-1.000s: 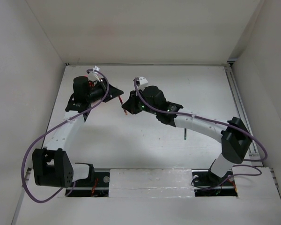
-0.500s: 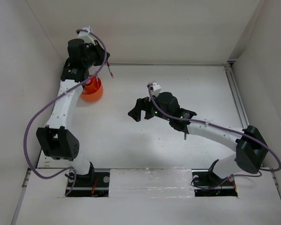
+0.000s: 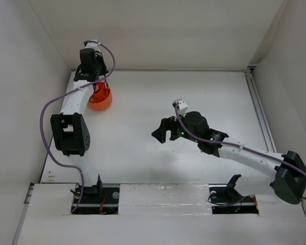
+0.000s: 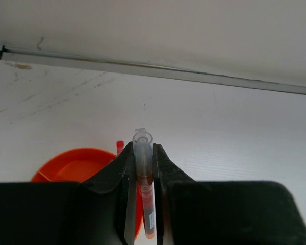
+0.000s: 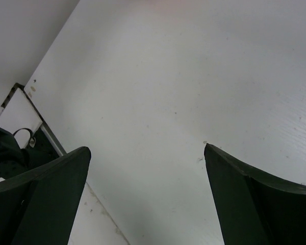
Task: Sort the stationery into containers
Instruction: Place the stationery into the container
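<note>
Hovering above the one orange cup (image 4: 71,166) at the desk's (image 3: 194,92) far left, your left tool (image 4: 143,158) pinches one pen (image 4: 143,145). This looks like the drop step: lower the pen into a compartment, then release. One red tip (image 4: 120,146) shows inside the cup. Your right tool (image 5: 146,148) gapes wide, empty.

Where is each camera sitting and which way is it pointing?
Top: above and behind, looking down on the table; both arms show.
Left wrist: on the left gripper, facing a wall; fingers clamp a pen.
Right wrist: on the right gripper, facing the table; open fingers show.
Shared: top and left wrist both show the orange cup.
</note>
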Controlling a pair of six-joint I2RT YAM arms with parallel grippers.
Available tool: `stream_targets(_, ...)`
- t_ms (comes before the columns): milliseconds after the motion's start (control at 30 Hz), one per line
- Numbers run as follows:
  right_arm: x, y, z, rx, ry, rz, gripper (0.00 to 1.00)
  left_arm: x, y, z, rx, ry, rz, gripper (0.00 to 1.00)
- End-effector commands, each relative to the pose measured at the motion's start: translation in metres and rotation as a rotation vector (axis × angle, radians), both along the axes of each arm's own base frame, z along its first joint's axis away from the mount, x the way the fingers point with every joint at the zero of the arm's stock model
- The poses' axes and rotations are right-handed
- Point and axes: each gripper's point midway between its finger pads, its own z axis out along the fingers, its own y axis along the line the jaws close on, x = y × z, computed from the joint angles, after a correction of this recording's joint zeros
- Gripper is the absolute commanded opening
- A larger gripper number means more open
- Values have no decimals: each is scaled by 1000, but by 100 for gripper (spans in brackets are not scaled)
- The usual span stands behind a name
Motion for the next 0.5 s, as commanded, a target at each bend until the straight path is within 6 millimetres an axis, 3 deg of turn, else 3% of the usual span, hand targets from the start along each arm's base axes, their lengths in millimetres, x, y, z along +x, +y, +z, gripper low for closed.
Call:
stream_targets(0,0,-5,13,24,-42,-5,99,10,12,30,74,-133,53,0)
stream_targets(67,-2,-5,8,18,-33,4,99,12,17,29,73,-150,63,0)
stream_targets(333,-9,-5,5,13,-24,24,99,21,22,-13,105,-80,76,0)
stream_targets(467,-11,-7,-1,-1,-12,24,99,22,20,-20,111,-73,62,0)
